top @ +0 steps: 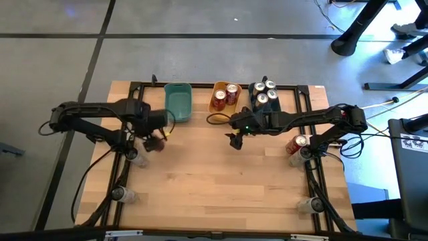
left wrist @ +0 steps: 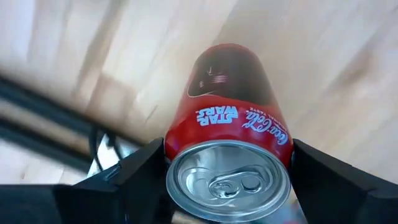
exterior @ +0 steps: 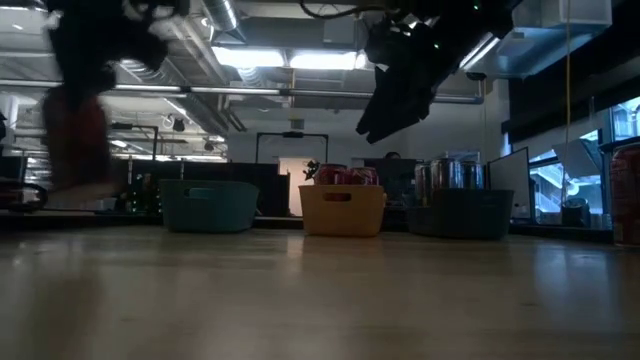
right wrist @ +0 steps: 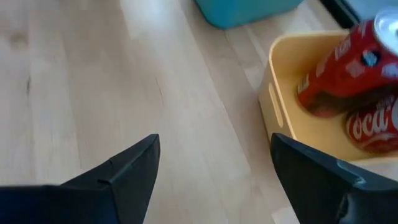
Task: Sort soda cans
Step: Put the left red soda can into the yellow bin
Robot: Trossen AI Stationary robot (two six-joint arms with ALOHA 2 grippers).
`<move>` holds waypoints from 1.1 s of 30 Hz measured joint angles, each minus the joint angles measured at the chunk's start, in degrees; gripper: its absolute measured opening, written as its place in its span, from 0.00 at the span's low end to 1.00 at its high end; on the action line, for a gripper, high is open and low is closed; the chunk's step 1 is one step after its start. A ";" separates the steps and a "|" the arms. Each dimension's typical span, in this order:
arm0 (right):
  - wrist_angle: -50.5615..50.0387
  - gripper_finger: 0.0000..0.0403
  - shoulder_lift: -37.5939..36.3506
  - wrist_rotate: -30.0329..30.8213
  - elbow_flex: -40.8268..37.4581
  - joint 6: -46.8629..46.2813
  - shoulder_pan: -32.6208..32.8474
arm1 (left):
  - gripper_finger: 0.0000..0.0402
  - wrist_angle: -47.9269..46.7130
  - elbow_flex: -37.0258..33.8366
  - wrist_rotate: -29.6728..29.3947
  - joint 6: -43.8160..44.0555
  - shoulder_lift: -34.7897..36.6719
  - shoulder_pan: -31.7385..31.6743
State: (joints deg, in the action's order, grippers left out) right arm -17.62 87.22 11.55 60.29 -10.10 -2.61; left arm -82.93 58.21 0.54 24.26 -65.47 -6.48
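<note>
The left gripper (top: 155, 143) holds a red and dark Coca-Cola Star Wars can (left wrist: 231, 155) up off the wooden table (top: 214, 194). Its two fingers (left wrist: 134, 180) squeeze the can from both sides, just under the silver top. The can pokes out past the fingers, and I can see the table boards under it.

I think the job now is to carry this can to the right bin. It is not over any bin yet. It hangs near the left side of the table, a bit in front of the teal bin (top: 178, 102). The teal bin looks empty. The yellow bin (top: 225, 98) next to it has red cans (top: 226, 96) in it. The dark grey bin (top: 265, 98) has silver-topped cans, and their sides are hard to see from above. This can is partly red and partly dark, so I cannot tell which bin it belongs in.

To do it well, the arm should keep a tight squeeze, lift the can higher than the bin wall, and stop right over the bin before letting go.

The right gripper (top: 235, 140) hangs over the middle of the table, close to the yellow bin. Its fingers are spread wide apart with nothing between them. One more red can (top: 297, 144) sits by the right edge.
</note>
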 joint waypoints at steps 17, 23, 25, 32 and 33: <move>24.80 0.24 7.42 -2.13 0.00 10.24 0.00 | 0.71 24.03 10.97 -1.07 -14.32 -8.60 -2.85; 33.77 0.02 13.45 -4.54 0.00 10.61 0.00 | 0.71 30.96 11.03 -0.94 -17.73 -9.39 -2.91; 35.26 0.04 14.93 -5.30 0.00 10.50 0.00 | 0.71 32.35 11.03 -0.92 -18.56 -9.24 -3.32; 36.70 0.04 16.92 -4.83 0.00 10.42 0.00 | 0.70 42.96 10.57 -0.94 -21.01 -9.11 -4.61; 36.11 0.02 16.90 -3.83 0.00 10.49 0.00 | 0.70 43.40 10.53 -0.96 -21.48 -9.31 -4.88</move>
State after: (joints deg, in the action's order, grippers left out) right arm 18.49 104.12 7.72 60.29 0.39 -2.61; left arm -39.53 68.73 -0.42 2.78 -74.79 -11.36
